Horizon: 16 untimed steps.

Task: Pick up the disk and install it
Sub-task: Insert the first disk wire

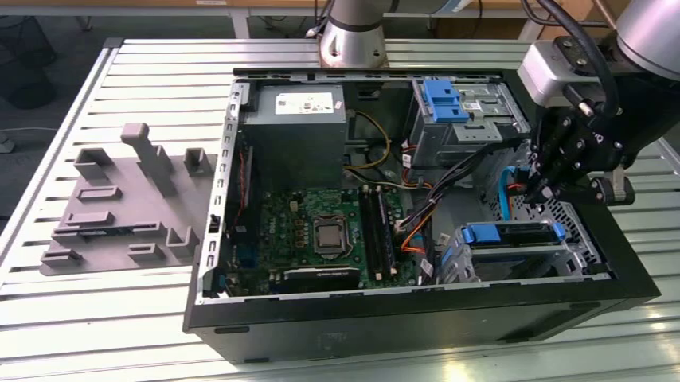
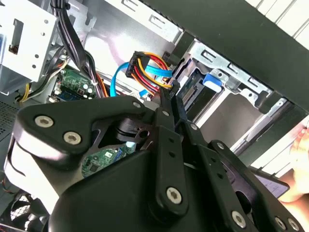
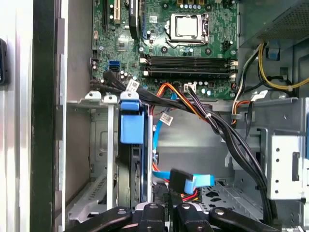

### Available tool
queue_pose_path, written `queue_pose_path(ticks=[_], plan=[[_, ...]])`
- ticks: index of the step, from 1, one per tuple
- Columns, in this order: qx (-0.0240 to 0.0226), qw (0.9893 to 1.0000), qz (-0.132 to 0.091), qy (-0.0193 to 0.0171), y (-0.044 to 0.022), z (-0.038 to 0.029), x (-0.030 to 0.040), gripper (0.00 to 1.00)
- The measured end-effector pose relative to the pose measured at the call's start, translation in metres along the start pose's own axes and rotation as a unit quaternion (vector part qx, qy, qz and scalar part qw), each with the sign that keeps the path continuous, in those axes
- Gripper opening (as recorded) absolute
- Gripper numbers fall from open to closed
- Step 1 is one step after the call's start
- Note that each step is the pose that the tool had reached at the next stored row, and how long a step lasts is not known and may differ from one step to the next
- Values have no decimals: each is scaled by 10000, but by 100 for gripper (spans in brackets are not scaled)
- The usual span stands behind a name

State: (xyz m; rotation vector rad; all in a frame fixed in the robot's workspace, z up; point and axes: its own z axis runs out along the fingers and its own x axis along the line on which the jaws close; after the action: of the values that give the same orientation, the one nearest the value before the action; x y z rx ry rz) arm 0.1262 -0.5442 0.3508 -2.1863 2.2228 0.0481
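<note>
The disk point(image 1: 510, 234) sits in the lower metal drive cage point(image 1: 531, 259) of the open computer case, at the front on the exterior view's right, with its blue side rail showing. In the first wrist view the disk point(image 3: 131, 145) stands edge-on in the cage behind its blue rail tab. The second wrist view shows the blue tab point(image 2: 212, 79) in the cage. My gripper point(image 1: 540, 191) hangs just behind the cage, black fingers point(image 2: 170, 104) pressed together. Its tips point(image 3: 166, 210) sit at a blue data connector point(image 3: 190, 181) and a plug with red and yellow wires point(image 2: 145, 65).
A grey power supply box point(image 1: 295, 131) and the motherboard point(image 1: 318, 231) fill the case's left half. A blue latch lies flat on top of the rear cage. Black cable bundles point(image 3: 227, 140) cross near the gripper. A grey fixture plate point(image 1: 127, 207) lies left. A hand point(image 2: 297, 159) shows outside the case.
</note>
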Motion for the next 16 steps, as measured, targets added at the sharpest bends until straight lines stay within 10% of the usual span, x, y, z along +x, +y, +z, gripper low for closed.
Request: queue_pose_path(ticks=[5,9,16], plan=[[18,10000,-1,26,14,10,54,16],[58,9999,6,134,15,30,71,16],[82,9999,16,139,29,69,105,16]])
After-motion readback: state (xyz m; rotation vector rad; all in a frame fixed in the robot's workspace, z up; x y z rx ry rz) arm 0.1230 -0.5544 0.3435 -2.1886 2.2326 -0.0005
